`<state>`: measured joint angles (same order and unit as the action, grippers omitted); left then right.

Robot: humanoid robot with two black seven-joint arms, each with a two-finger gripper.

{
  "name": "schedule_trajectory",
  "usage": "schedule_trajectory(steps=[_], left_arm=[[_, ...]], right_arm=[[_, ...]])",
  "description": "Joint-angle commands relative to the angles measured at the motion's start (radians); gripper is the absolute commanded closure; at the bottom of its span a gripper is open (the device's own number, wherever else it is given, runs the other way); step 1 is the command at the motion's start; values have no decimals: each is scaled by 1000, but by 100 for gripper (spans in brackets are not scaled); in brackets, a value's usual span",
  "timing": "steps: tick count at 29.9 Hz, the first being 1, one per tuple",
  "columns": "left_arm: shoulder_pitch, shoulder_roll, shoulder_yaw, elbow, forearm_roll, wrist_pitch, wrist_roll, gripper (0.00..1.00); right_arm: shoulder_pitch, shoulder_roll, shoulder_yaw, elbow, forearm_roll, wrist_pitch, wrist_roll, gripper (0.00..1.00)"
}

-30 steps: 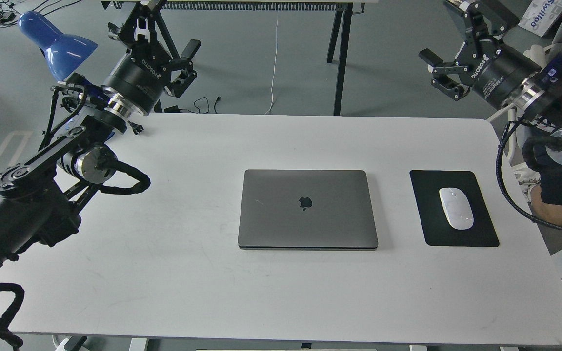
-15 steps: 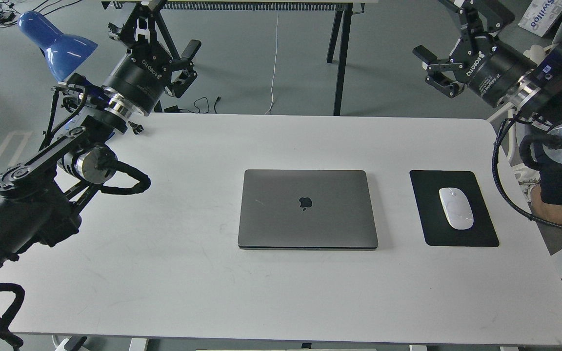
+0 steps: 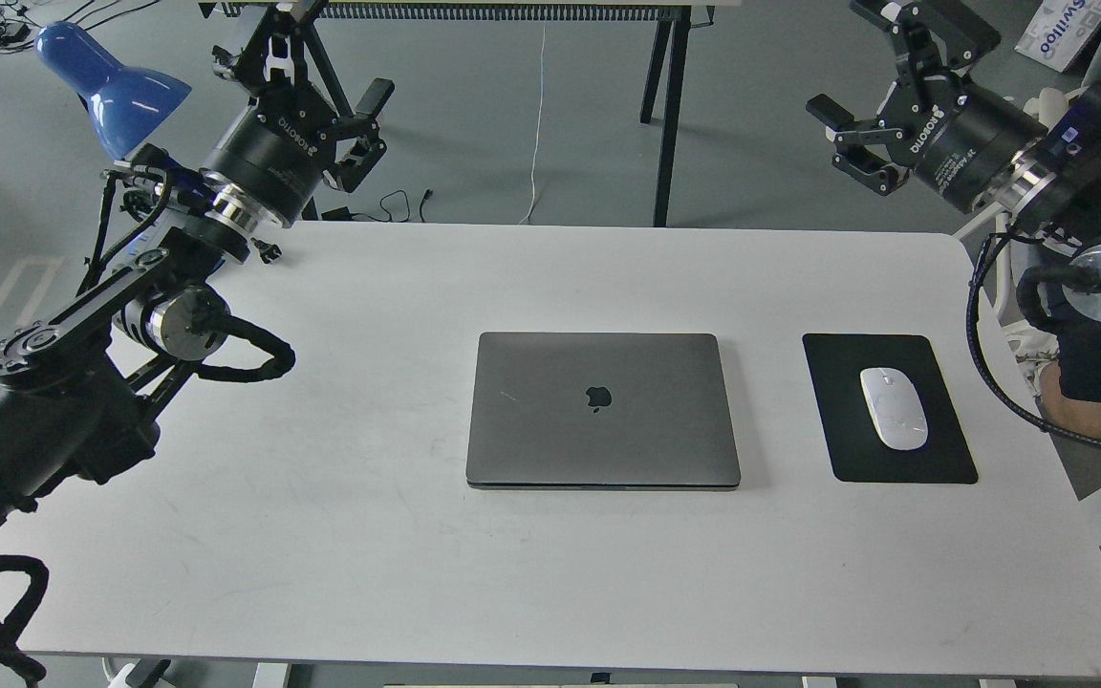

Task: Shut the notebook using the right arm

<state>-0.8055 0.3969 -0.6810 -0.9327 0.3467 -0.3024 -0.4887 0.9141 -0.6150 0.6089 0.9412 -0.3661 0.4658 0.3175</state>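
Note:
The notebook is a grey laptop with a dark logo. It lies flat with its lid shut in the middle of the white table. My right gripper is open and empty, raised above and beyond the table's far right corner, well away from the notebook. My left gripper is open and empty, raised beyond the table's far left corner.
A white mouse lies on a black mouse pad right of the notebook. A blue desk lamp stands at the far left. Another table's black legs and cables are behind. A person's leg is at the right edge.
My right gripper has moved a little to the left. The notebook and the left arm have not moved.

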Motion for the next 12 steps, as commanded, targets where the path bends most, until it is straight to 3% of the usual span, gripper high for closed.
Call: schedule_trajectory(steps=[1,12], left_arm=[[0,-1,-2,0,0,-1,0,0],[0,-1,0,0,0,0,0,0]], right_arm=[[0,-8,2,1,1,-1,0,0],[0,-11,34,4,1,-4,0,0]])
